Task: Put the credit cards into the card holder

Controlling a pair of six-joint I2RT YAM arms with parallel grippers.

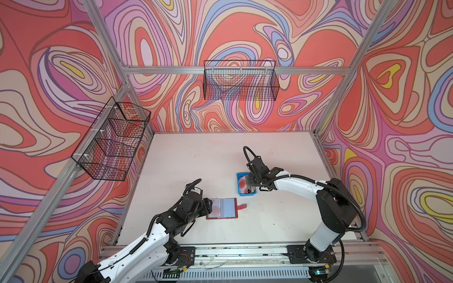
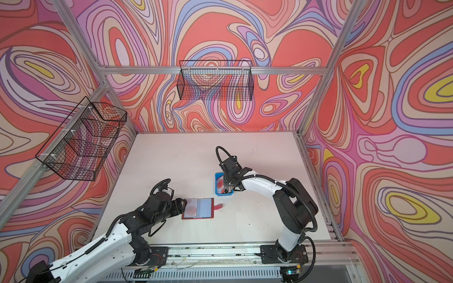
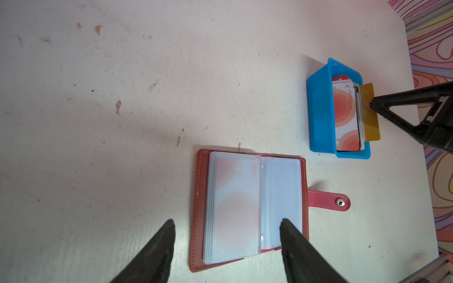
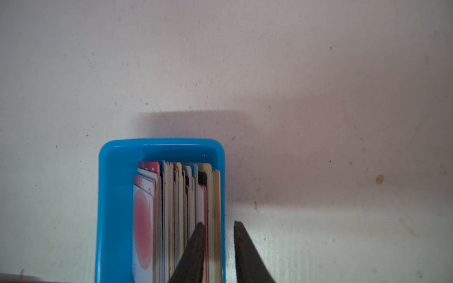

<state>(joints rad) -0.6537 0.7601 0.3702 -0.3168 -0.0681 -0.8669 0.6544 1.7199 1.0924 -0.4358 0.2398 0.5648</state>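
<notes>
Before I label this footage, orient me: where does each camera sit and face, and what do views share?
Top views: high over the near rail, facing down toward the back wall; both arms show.
Left wrist: above the left gripper, facing down at the open card holder; its fingertips show.
Right wrist: above the right gripper, facing down into the tray of credit cards; its fingertips show.
Shared: all four show the tray.

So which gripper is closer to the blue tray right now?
Right. The right gripper straddles the blue tray wall, one finger among the credit cards, the other outside. The left gripper is open over the card holder, well apart from the tray.
</notes>
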